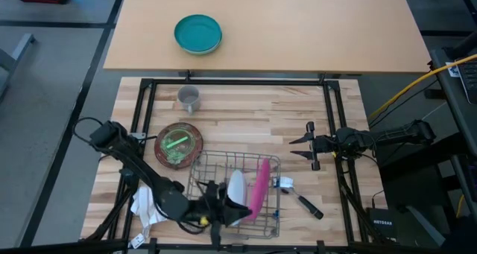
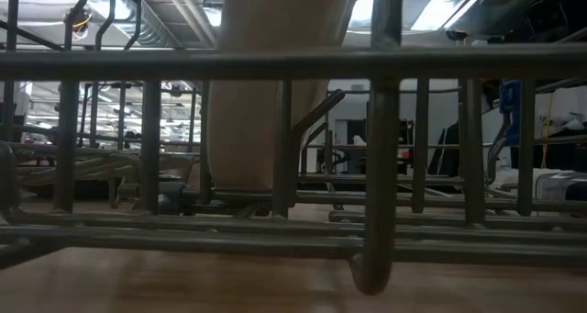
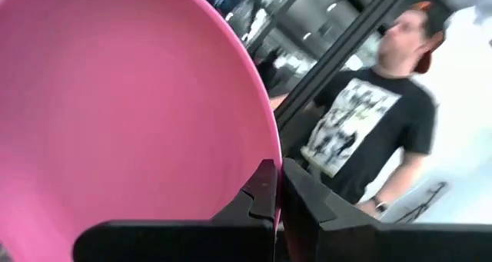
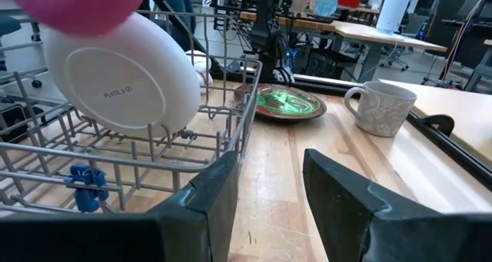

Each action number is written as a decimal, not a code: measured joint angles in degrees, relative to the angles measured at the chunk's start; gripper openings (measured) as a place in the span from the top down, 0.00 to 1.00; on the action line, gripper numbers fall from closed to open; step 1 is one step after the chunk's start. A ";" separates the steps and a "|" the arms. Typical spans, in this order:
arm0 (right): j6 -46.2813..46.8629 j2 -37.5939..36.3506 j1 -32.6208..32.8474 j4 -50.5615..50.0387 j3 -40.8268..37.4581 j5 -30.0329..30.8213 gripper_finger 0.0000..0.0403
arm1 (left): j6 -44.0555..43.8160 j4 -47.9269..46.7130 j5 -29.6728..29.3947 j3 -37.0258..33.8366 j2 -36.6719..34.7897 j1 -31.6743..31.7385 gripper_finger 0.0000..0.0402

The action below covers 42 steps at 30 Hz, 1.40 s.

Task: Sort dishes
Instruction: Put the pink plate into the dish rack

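A magenta-pink plate (image 1: 259, 187) is held on edge above the wire dish rack (image 1: 200, 163) near the table's front edge. A white plate (image 1: 235, 185) stands below it, toward the table's left, and leans on the rack wires (image 4: 123, 74). My left gripper (image 1: 240, 208) reaches over the rack from the left and is shut on the pink plate (image 3: 115, 108). A dark red plate (image 1: 179, 144) lies flat on the table left of the rack, with a pale green plate (image 4: 284, 101) on it. My right gripper (image 1: 309, 144) is open and empty, right of the rack. My left gripper pinches the pink plate's rim (image 3: 278, 156) between its two fingers, which come about level from the table's left. The plate is held upright on edge above the rack. Its lower edge does not rest on the wires.
A grey mug (image 1: 188, 97) stands behind the dark red plate and a teal bowl (image 1: 197, 34) sits on the far table. A blue-and-black utensil (image 1: 294, 194) lies at the rack's right side and a white cloth (image 1: 145, 205) at its left. A person (image 3: 369, 116) stands beyond the table.
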 joint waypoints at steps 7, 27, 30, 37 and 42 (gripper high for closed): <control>-0.02 -0.02 0.00 -0.01 0.01 0.01 0.62 | -4.33 -5.48 -1.52 4.61 3.62 0.09 1.00; -0.02 -0.02 0.00 0.00 0.01 0.02 0.62 | -16.42 -15.95 -4.56 4.61 4.73 0.11 1.00; -0.02 -0.02 0.00 -0.01 0.01 0.02 0.62 | -16.65 -16.35 -4.55 4.61 4.85 0.13 1.00; -0.04 -0.02 0.00 -0.05 0.01 0.02 0.62 | -22.76 -15.81 -4.92 4.59 8.45 0.33 1.00; -0.04 -0.02 0.00 -0.04 0.01 0.02 0.62 | -23.72 -15.75 -5.45 4.61 8.73 0.37 1.00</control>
